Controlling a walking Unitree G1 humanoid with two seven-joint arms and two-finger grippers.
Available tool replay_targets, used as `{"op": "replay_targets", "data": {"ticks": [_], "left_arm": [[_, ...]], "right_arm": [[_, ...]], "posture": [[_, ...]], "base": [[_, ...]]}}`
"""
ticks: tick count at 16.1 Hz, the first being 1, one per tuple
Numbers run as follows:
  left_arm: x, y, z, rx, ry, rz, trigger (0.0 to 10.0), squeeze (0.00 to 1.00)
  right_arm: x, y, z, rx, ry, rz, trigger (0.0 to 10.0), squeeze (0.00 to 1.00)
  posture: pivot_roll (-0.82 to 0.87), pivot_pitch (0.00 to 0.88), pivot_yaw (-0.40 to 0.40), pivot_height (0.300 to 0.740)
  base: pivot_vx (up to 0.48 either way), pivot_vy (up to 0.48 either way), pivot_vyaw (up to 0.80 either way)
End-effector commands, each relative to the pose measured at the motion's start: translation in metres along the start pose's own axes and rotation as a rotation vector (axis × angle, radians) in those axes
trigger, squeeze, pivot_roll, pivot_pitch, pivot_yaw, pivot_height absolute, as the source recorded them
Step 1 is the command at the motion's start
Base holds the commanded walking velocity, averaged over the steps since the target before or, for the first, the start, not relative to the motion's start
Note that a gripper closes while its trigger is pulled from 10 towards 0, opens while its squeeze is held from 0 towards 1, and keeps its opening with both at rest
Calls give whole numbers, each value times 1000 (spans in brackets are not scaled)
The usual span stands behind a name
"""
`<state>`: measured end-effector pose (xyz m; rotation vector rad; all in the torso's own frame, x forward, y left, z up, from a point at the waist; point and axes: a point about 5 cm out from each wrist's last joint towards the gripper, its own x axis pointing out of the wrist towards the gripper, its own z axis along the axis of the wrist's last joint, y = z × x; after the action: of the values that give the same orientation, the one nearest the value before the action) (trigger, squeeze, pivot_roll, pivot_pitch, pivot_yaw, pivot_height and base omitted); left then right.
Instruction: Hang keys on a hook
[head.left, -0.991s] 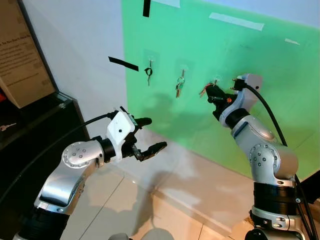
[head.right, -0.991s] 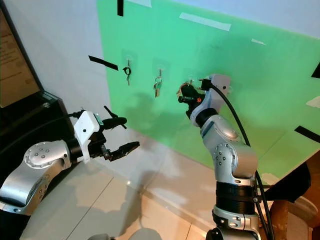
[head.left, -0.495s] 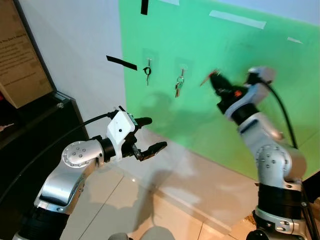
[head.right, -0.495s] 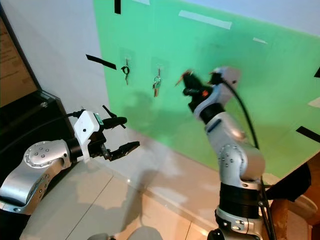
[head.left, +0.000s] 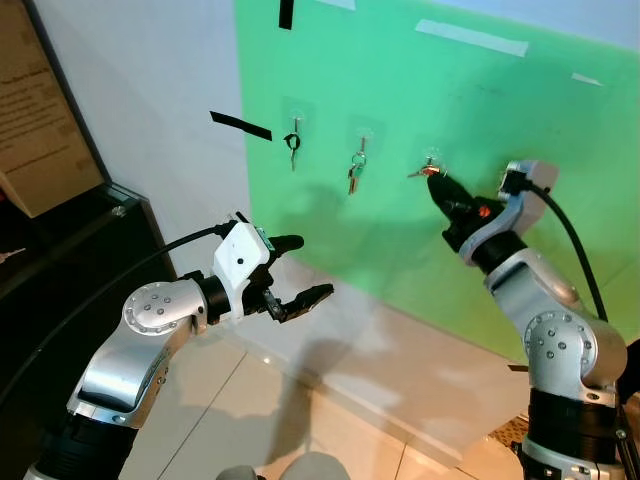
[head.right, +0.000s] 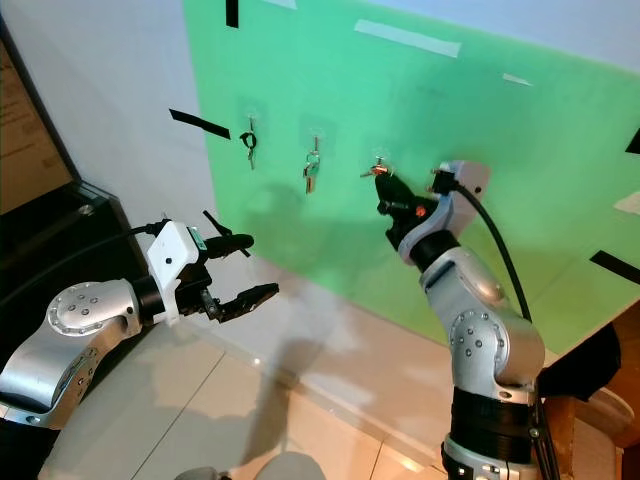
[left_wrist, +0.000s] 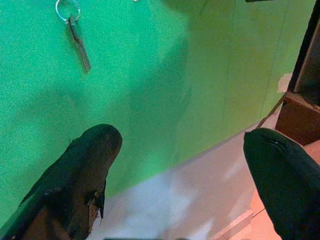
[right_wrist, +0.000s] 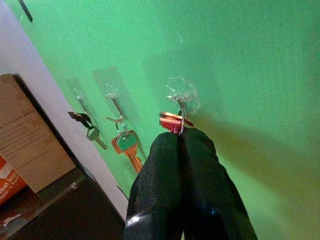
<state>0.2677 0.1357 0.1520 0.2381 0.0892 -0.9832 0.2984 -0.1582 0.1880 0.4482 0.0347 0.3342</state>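
I've swung my right gripper back in to the wall; 0.5 s ago it was off the hook. I'm idling the left gripper spread, empty. The right is pinching the red keys shut, ring touching the clear hook — probably seating it.

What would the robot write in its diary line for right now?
right gripper: shut on red key, at third hook | left gripper: open, idle | other keys: already hung
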Motion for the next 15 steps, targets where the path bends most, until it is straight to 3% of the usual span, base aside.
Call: {"op": "replay_targets", "data": {"ticks": [1, 5, 7, 9, 12, 15], "left_arm": [[1, -1, 5, 26, -7, -17, 10000, 0], [1, -1, 5, 29, -6, -18, 10000, 0], [1, 0, 5, 30, -7, -14, 10000, 0], [1, -1, 5, 29, -5, -12, 10000, 0], [1, -1, 5, 29, -6, -13, 10000, 0], [2, 0, 5, 29, -6, -14, 10000, 0]], "right_arm": [[-1, 7, 1, 8, 2, 35, 10000, 0], [1, 11, -1, 26, 9, 53, 10000, 0], [1, 12, 4, 28, -27, 62, 10000, 0], [1, 17, 21, 20, -131, 96, 10000, 0], [1, 21, 28, 18, -170, 125, 10000, 0], [1, 20, 16, -12, -75, 132, 10000, 0]], "posture": [[42, 0, -62, 740], [43, 0, -62, 740], [49, 0, -70, 740], [49, 0, -70, 740], [48, 0, -68, 740], [46, 0, -67, 740]], "base": [[0, 0, 0], [0, 0, 0], [0, 0, 0], [0, 0, 0], [0, 0, 0], [0, 0, 0]]}}
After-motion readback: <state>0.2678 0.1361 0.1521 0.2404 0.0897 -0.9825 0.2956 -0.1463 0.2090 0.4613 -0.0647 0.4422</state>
